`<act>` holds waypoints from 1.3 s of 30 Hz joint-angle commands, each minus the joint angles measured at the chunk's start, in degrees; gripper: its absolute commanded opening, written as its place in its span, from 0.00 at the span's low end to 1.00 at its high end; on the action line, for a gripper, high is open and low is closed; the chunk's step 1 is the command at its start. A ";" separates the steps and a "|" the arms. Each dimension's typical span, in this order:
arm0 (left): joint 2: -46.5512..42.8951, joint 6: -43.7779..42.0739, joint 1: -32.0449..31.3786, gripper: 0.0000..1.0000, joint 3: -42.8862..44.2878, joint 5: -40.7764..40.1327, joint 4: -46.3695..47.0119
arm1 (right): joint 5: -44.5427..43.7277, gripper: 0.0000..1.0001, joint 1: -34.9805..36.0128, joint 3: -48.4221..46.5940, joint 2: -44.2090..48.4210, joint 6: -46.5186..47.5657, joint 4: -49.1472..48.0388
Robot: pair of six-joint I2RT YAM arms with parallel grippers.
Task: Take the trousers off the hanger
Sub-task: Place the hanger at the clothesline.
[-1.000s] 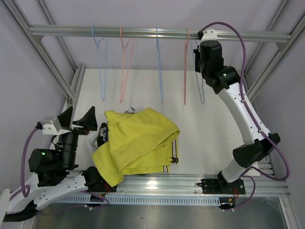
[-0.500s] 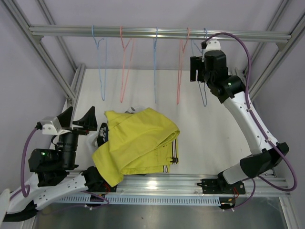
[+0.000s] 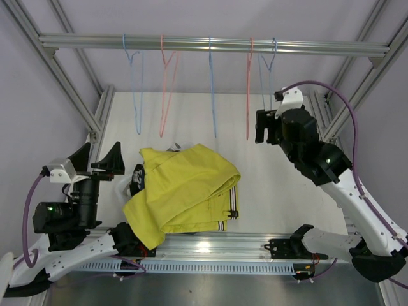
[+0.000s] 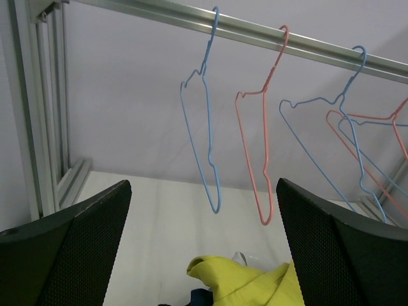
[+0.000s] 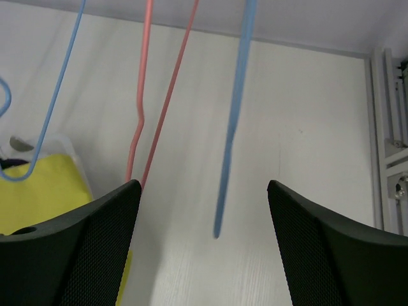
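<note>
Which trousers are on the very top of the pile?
The mustard yellow trousers with the striped waistband. They lie spread over everything, and the other pairs only peek out from underneath.

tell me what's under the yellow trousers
At the left edge of the yellow trousers, dark patterned cloth pokes out, with a pale scrap at the far edge. How much more lies beneath is covered.
</note>
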State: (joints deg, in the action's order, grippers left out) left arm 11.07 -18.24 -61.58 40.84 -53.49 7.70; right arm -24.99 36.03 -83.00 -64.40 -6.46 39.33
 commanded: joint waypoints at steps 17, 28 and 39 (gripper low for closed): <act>23.63 16.03 14.29 0.99 11.19 10.42 -20.71 | -14.03 0.84 11.52 16.64 24.39 -7.34 10.15; 31.99 20.26 26.50 0.99 19.18 10.78 -28.09 | -11.92 0.87 13.71 21.21 35.21 -6.02 8.66; 35.33 25.36 35.74 0.99 18.75 30.09 -27.92 | -18.60 0.88 21.53 23.59 39.44 -6.99 8.66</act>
State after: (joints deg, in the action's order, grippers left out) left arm 44.77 4.58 -27.22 57.95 -32.49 -20.75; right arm -40.10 56.03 -59.72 -25.85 -13.06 49.04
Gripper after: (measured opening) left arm 0.994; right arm 0.876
